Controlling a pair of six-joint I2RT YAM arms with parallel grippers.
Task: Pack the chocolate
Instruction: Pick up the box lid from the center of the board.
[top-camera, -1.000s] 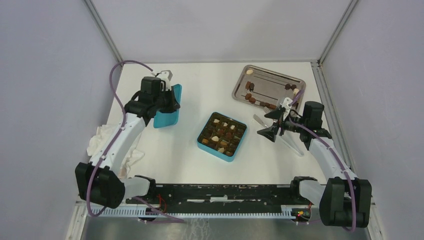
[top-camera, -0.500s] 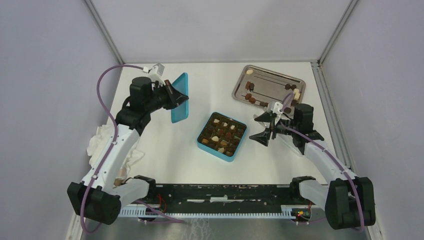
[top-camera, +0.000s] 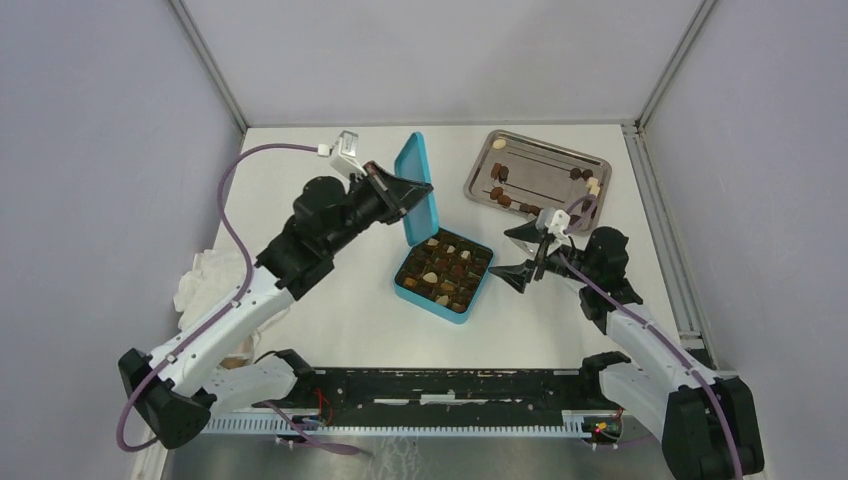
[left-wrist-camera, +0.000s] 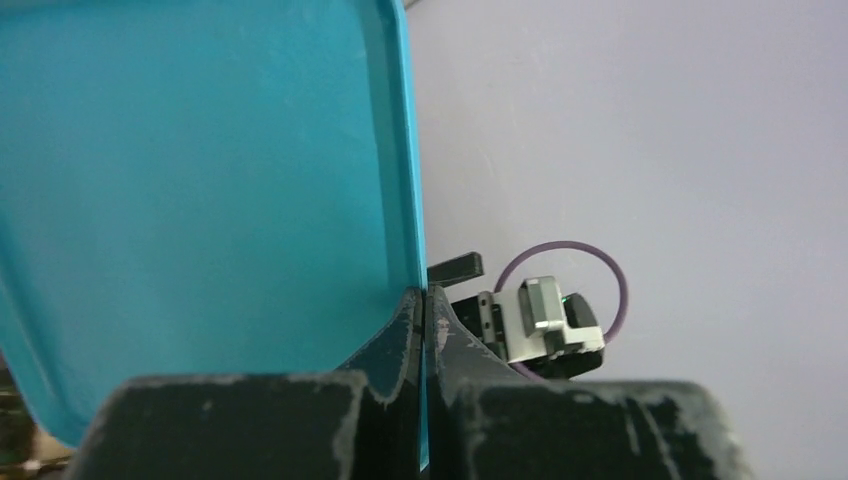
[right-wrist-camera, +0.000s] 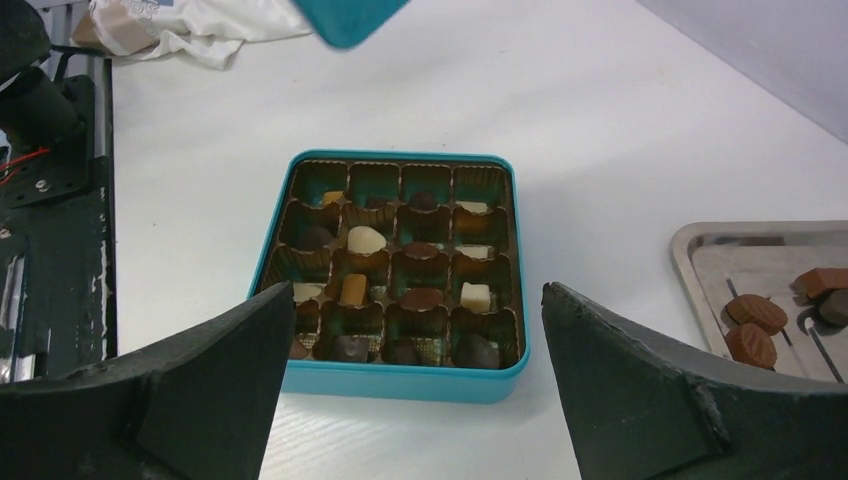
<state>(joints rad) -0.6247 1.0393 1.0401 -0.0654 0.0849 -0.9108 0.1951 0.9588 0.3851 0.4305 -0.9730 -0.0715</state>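
The teal box sits mid-table, its brown gridded insert holding dark, tan and cream chocolates. My left gripper is shut on the edge of the teal lid, held upright and tilted above the box's far left corner; in the left wrist view the lid fills the left half, pinched between the fingers. My right gripper is open and empty just right of the box, facing it; the box lies ahead of its spread fingers. More chocolates lie on the metal tray.
A metal tray stands at the back right, its corner showing in the right wrist view. A crumpled white cloth lies at the left edge. Metal tweezers lie right of the right gripper, mostly hidden by the arm.
My left gripper has carried the lid from the far left rightward to above the box. My right gripper has swung left and slightly higher, closer to the box's right side.
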